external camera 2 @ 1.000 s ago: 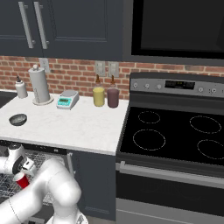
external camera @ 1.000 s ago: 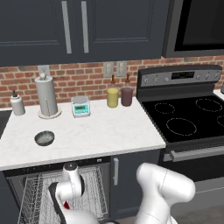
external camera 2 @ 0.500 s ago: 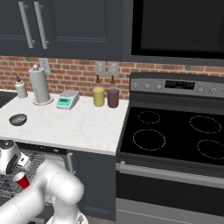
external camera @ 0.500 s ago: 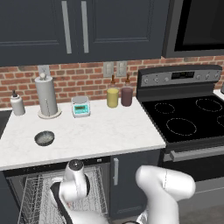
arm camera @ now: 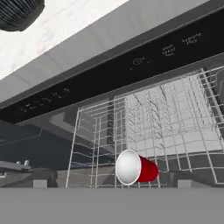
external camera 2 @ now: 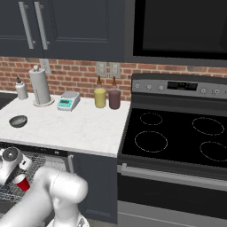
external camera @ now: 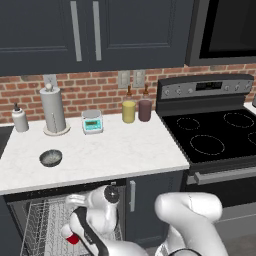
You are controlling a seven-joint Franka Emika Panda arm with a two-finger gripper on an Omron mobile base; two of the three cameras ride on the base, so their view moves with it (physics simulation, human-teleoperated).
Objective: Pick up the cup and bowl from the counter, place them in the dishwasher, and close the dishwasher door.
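Pincer [external camera: 70,231] spread and empty above the dishwasher [arm camera: 144,127] rack, cup [arm camera: 135,168] lying tipped inside it; bowl [external camera: 50,158] on the counter [external camera: 115,150] above risks being knocked in the reach

The cup [arm camera: 136,168] looked like smooth red plastic with a matt white inside. The bowl [external camera: 51,158] appeared metallic grey and speckled, the counter [external camera: 125,150] was polished white marble-look, and the rack [arm camera: 170,118] was thin light-grey wire.

The arm hides part of the cup [external camera: 71,238].
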